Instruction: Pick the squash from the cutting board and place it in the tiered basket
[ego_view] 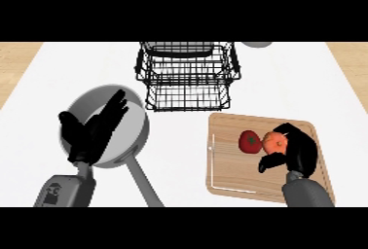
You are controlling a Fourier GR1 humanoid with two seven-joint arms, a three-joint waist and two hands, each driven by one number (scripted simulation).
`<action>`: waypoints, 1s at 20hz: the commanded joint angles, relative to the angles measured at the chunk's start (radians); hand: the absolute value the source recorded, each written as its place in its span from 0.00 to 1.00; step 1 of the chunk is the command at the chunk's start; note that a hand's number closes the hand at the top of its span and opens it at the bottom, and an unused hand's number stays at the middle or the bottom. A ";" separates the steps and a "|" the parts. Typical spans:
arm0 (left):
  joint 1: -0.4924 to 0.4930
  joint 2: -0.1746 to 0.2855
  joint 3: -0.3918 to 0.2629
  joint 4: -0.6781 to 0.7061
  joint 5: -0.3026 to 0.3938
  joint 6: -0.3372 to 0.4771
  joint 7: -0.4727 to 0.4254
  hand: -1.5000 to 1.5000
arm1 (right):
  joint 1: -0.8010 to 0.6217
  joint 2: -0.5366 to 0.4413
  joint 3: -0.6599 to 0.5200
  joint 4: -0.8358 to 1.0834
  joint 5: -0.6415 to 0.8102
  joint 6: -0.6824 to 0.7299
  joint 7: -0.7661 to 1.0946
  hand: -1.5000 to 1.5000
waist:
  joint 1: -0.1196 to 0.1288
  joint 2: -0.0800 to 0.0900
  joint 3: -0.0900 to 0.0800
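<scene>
Nearest, at the counter's right front, a pale wooden cutting board (230, 175) is seen, and over it the black right hand (298, 153) is brought in from the board's near edge. Its fingers and thumb are curled round the orange rounded squash (273, 142), which sits toward the board's far half, just beside a red round fruit (249, 141) on its left (whether the two touch cannot be told). The grasp step is judged to be in hand; whether the squash has left the board cannot be told. A straight lift is called for next, then a carry leftward and away over the board's far left corner.

At the left, the black left hand (93, 131) is held with straight, spread fingers above a grey round metal pan (144, 131), out of the route.

Bare white counter lies between board and the black wire tiered basket (188, 73) at the far middle; its front rim must be cleared from above.
</scene>
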 commanded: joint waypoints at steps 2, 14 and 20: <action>0.086 0.004 -0.007 -0.078 0.007 -0.017 -0.005 0.50 | 0.020 0.030 -0.001 0.036 0.029 -0.134 -0.048 1.00 | 0.009 0.017 0.024; 0.038 0.003 0.020 -0.009 -0.013 0.008 -0.012 0.50 | 0.201 0.098 0.322 -0.449 0.181 0.407 0.262 1.00 | -0.020 0.007 0.020; 0.033 -0.005 0.023 0.009 -0.010 0.004 -0.023 0.50 | 0.190 0.101 0.453 -0.904 0.126 0.493 0.525 1.00 | -0.021 0.007 0.021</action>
